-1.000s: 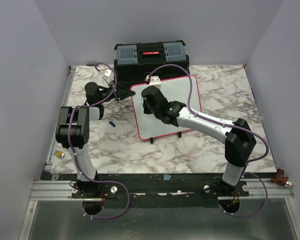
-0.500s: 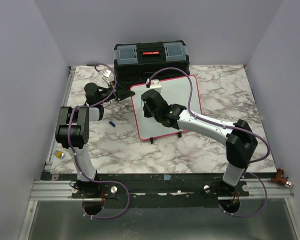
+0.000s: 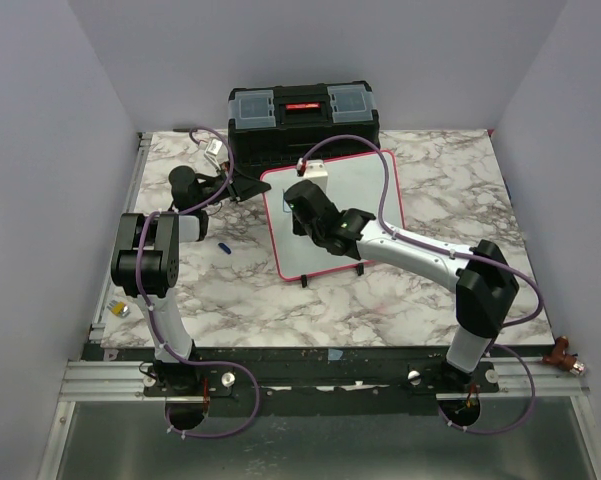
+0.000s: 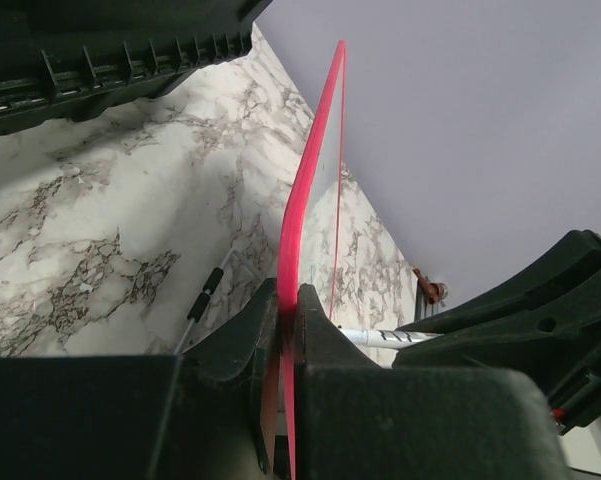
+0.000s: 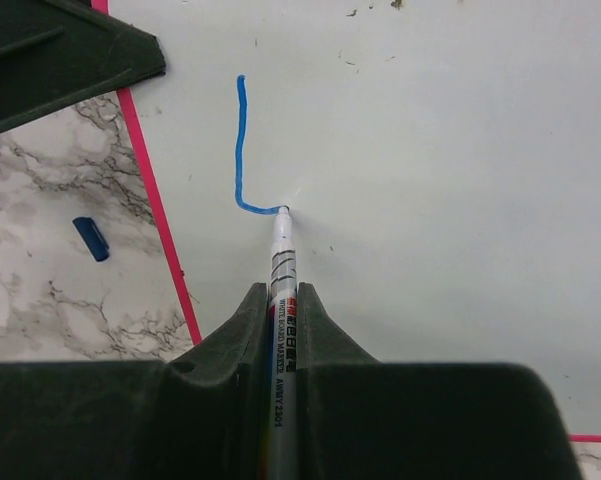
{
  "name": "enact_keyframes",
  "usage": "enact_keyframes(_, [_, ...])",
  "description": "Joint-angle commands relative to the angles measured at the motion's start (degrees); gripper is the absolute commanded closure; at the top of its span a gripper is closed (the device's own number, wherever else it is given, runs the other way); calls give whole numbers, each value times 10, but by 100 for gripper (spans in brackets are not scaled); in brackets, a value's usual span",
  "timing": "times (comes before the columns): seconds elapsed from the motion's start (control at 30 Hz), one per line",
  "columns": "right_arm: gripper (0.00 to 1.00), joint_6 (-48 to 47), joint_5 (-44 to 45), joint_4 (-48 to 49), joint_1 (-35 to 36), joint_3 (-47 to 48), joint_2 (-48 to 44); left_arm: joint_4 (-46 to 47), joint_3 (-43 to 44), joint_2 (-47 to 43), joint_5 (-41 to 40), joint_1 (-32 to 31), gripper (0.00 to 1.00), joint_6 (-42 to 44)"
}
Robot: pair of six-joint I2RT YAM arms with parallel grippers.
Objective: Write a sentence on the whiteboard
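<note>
Right wrist view: right gripper (image 5: 280,305) has its fingers clamped tight on the marker (image 5: 281,255), with the barrel running straight out between them so the tip meets the board squarely. The tip touches the whiteboard (image 5: 430,200) at the end of the sentence (image 5: 240,140), which so far is one blue down-bar with a short foot, probably the first letter; nothing else is written yet. Left wrist view: left gripper (image 4: 285,305) is pinched shut on the board's pink frame edge. My read is it's bracing the board so pen pressure can't shove or tip it. Top view: the board stands leaning back on its black feet (image 3: 304,283), mid-table, just in front of the black toolbox (image 3: 303,110). A blue cap (image 5: 91,239) lies on the marble table (image 3: 430,290) just left of the frame, out of the pen's path.
</note>
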Motion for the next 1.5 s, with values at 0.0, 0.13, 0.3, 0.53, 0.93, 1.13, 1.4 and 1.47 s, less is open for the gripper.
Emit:
enact_keyframes(0.0, [99,-3,45,-35,-2,-2,-12,62,-4,-21,24,2,100,23])
enact_keyframes(0.13, [99,-4,39,-52,-1,11,-30,61,-5,-22,24,3,100,22])
enact_keyframes(0.3, [99,-1,20,-42,-2,18,-62,62,-5,-24,24,3,100,23])
enact_keyframes(0.53, [99,-8,67,-32,-2,29,-46,63,-5,-24,26,3,100,23])
enact_keyframes(0.93, [99,-29,89,-21,-3,73,2,58,-11,-34,29,7,100,29])
enact_keyframes(1.13, [100,-33,92,-17,-4,75,16,65,-12,-34,31,7,100,24])
enact_keyframes(1.4, [99,-35,79,-6,-6,71,25,72,-15,-35,32,7,100,23])
enact_keyframes(1.47, [99,-36,70,-2,-6,66,25,74,-15,-34,32,7,100,22])
